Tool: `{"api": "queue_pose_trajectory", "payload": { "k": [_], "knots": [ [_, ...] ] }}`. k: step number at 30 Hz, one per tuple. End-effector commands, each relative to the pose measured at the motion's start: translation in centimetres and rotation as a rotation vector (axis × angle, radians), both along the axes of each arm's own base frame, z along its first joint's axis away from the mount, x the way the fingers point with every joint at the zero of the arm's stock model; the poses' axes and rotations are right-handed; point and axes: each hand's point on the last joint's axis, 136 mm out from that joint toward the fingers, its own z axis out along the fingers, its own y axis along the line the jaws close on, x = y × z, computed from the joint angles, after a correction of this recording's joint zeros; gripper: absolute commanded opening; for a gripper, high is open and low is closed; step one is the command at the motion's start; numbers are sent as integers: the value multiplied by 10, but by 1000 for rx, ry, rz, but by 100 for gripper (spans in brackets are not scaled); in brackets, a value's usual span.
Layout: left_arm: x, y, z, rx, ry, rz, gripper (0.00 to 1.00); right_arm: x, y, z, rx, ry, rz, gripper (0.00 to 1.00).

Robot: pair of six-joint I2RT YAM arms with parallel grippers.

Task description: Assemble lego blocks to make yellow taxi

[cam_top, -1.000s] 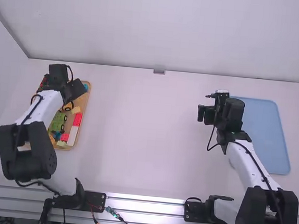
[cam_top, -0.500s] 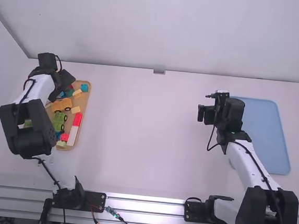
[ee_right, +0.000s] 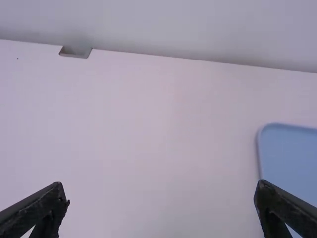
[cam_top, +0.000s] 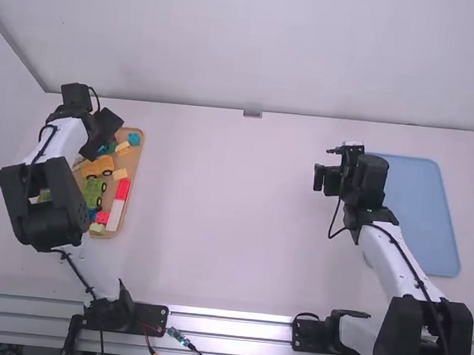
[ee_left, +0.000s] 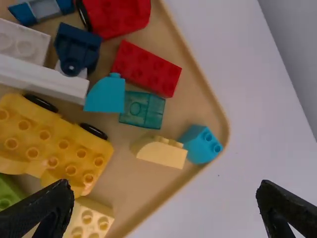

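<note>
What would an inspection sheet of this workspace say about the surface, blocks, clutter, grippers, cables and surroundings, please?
Surface: white table, with a wooden tray at the left and a blue tray at the right.
Job's things: yellow wheeled base and curved yellow block, apart in the wooden tray.
Clutter: red block, white block and green block share that tray.
Grippers: left gripper open over the wooden tray; right gripper open, beside the blue tray.
Cables: black cable along the right arm; loose wires by the metal rail.
Surroundings: pale wall behind.

There are two arms (cam_top: 397, 262), two trays (cam_top: 421, 212), over ten blocks (ee_left: 147, 68).
</note>
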Motion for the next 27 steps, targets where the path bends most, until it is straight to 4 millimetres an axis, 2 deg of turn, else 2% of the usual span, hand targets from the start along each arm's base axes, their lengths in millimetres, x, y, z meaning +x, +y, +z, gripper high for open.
{"api": "queue_pose_trajectory", "payload": {
  "k": [1,3,4,8,9,14,21,22,27],
  "knots": [
    [-5,-4,-5,-57,11,45,99,6,1,10,4,-27,1,99],
    [-12,-2,-8,-87,34,130,99,7,1,11,4,-30,0,99],
    [-22,2,-12,-102,62,238,99,7,1,11,4,-30,1,99],
    [-32,8,-15,-96,88,331,99,7,1,11,14,-29,-6,99],
    [-40,11,-17,-107,104,402,99,7,1,12,27,-32,-15,99],
    [-57,14,-21,-123,142,544,99,8,1,14,36,-39,-19,99],
    [-61,26,-21,-135,136,570,96,7,1,11,35,-27,-19,99],
    [-59,29,-23,-131,131,567,100,6,1,10,35,-22,-19,99],
    [-55,30,-36,-124,145,547,99,5,1,8,36,-12,-19,99]
  ]
}}
